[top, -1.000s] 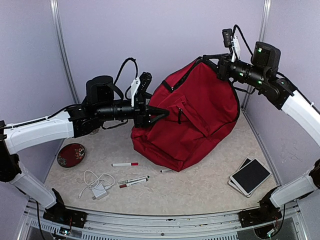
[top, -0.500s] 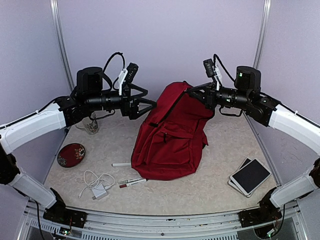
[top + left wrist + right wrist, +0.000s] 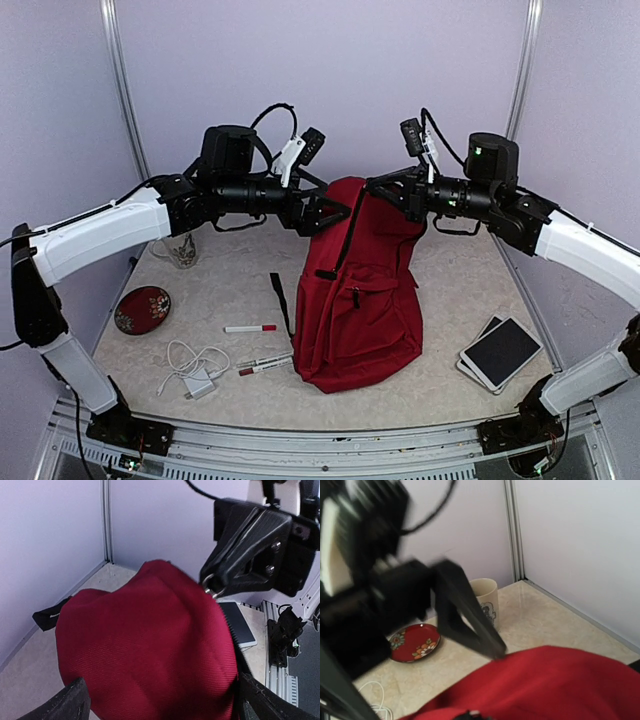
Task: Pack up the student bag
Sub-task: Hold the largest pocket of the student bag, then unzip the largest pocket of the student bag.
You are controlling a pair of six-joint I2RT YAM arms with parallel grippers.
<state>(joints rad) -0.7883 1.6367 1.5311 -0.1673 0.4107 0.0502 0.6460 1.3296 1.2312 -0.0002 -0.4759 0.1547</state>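
Bag (image 3: 360, 310): dark red fabric, black straps, held upright at the centre of the bench (image 3: 215, 290). Right gripper (image 3: 372, 188) is clamped on its top; left gripper (image 3: 335, 220) jaws are spread astride it.

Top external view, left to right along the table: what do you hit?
red plate → markers → student bag → tablet

red plate (image 3: 142, 309) | mug (image 3: 484, 601) | white charger | markers | tablet (image 3: 500, 353)
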